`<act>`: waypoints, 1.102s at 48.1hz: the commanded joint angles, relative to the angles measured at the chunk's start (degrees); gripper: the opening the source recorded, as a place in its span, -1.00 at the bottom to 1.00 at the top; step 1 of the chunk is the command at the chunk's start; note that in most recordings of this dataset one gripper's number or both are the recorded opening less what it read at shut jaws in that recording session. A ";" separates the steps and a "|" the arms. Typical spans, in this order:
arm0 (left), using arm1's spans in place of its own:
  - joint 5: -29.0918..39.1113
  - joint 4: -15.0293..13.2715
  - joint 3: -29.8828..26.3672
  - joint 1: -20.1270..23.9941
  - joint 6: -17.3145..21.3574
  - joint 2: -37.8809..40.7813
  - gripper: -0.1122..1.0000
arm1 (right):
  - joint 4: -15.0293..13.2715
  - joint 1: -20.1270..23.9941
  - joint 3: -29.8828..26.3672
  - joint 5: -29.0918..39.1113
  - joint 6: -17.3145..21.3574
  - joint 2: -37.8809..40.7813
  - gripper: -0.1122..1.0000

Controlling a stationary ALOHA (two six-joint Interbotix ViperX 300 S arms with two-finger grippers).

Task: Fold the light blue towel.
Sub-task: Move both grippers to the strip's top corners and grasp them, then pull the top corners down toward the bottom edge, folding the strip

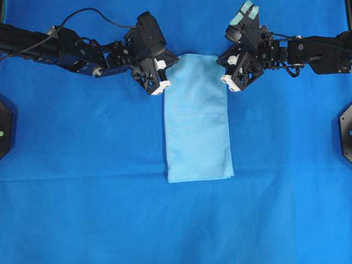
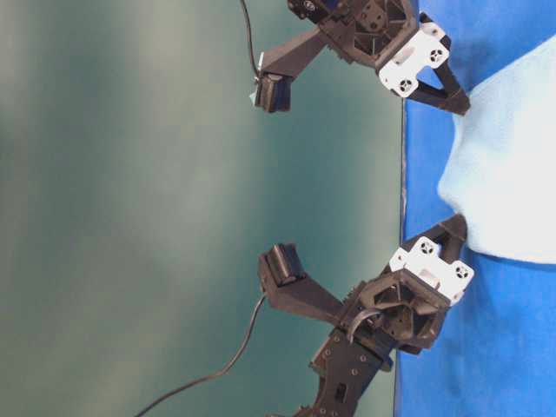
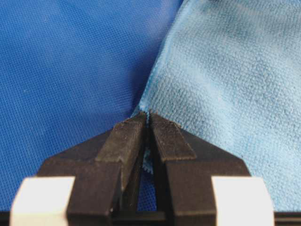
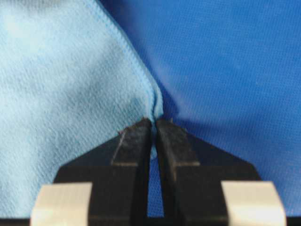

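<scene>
Where the towel (image 1: 198, 118) lies on the blue cloth (image 1: 82, 165), it's a tall narrow strip at centre, long sides running top to bottom in the overhead view. Left gripper (image 1: 166, 78) is clamped on its top-left corner; wrist cam shows the tips pressed together w/ the towel's edge pinched between. Right gripper (image 1: 227, 70) is clamped on the top-right corner, hem caught between its closed tips. Fabric bunches slightly at both pinch pts.

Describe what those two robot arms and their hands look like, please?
Both arms are black and angular, with bolted brackets. Each hand, left hand and right hand, has white blocks at the base of two black wedge-shaped fingers. Thin black cables loop along them, and pale blue tape marks the right arm.
</scene>
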 commanded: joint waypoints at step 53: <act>5.19 0.00 2.29 -7.65 10.20 -16.17 -0.73 | 1.05 10.55 1.23 21.36 3.43 -20.13 -0.72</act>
